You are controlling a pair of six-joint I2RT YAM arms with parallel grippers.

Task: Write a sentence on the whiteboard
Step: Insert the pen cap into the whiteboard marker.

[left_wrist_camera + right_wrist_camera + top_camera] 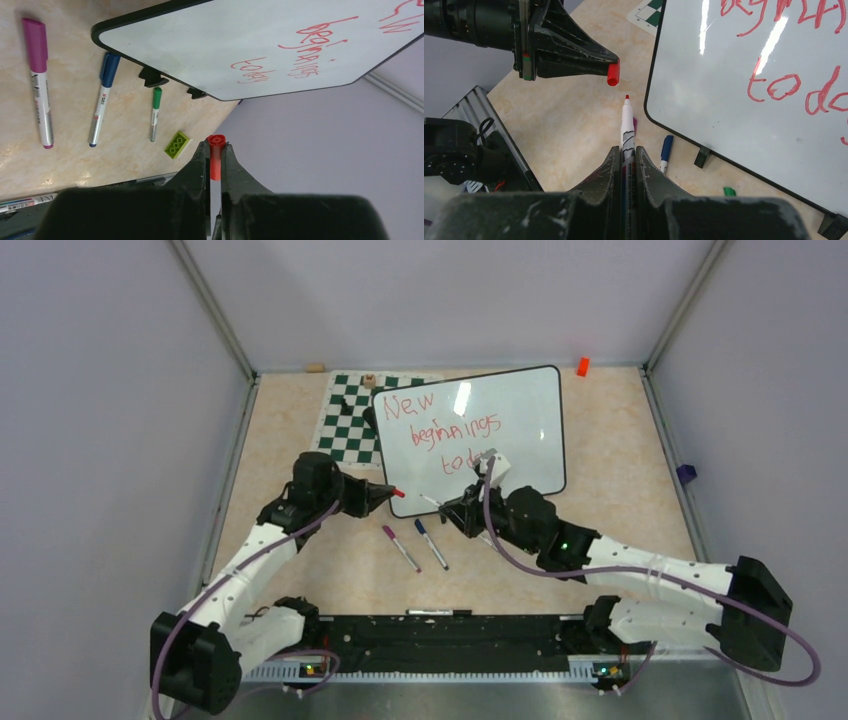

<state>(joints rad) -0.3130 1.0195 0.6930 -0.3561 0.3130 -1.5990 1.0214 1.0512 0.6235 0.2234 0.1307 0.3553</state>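
Enclosing the scene on three sides, pale grey walls (100, 390) rise around a beige, stone-patterned table (620, 490). The whiteboard (520, 430) stands toward the far middle of the table on its small black feet (150, 77), tilted back, with its left edge overlapping a green-and-white chess mat (345, 430). The sentence (440, 425) runs in red down the board's left half in three lines, "New", "beginnings", "today"; the right arm hides the end of the last word from overhead. Both pincers sit just on the near side of the board's lower left corner, off its surface and pointing at each other. The right pincer (447, 508) is clamped on a red marker (627, 125) whose bare tip aims at the left pincer (392, 492). The left pincer is closed narrowly on a red cap (613, 74), and cap and tip are near but apart. Closer to the arm bases, a purple marker (400, 547) and a blue marker (431, 543) lie side by side on the table. A smaller green marker (156, 112) lies by the board's feet, with a green toy brick (177, 144) just beside it. A small orange block (582, 366) rests against the far wall.
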